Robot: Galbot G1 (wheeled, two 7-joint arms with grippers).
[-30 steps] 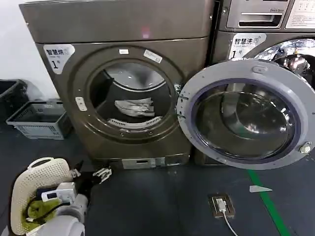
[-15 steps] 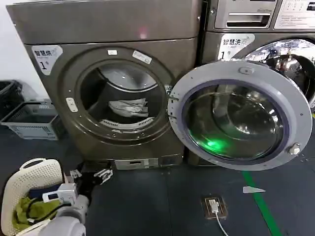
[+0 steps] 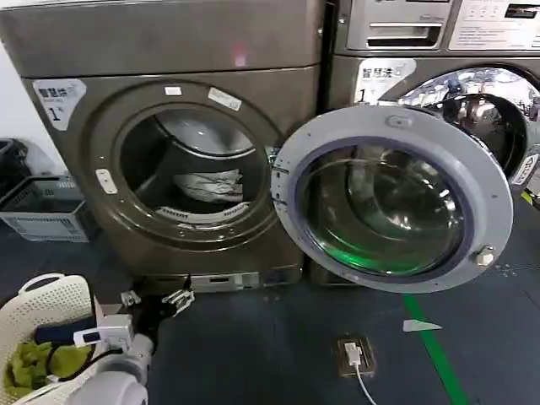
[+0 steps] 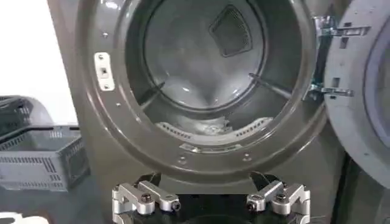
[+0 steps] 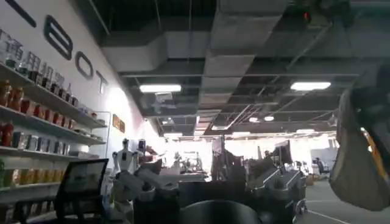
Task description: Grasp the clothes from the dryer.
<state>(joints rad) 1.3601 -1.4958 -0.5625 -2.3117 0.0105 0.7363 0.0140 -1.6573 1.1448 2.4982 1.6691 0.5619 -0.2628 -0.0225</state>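
Dark floor lies bare between the left tool (image 3: 156, 301), fingers apart, and the dryer (image 3: 169, 84). Clothes (image 3: 207, 185) sit low in its drum; its open door (image 3: 392, 198) swings toward 3 o'clock, basket (image 3: 38, 325) at 9.

A laundry station set up inside a robotics laboratory. Head view: a bronze-brown metallic front-loading dryer (image 3: 169, 152) with numbered white sticker fills the left and centre of the frame; a second silver-fronted machine with control panel (image 3: 439, 51) stands at upper right; grey slatted plastic crates (image 3: 42, 221) sit on dark flooring at left. Right wrist view: exposed ceiling ducts (image 5: 244, 36), wall shelves of bottles (image 5: 36, 115) at left, and a white humanoid robot (image 5: 125, 159) in the distance.
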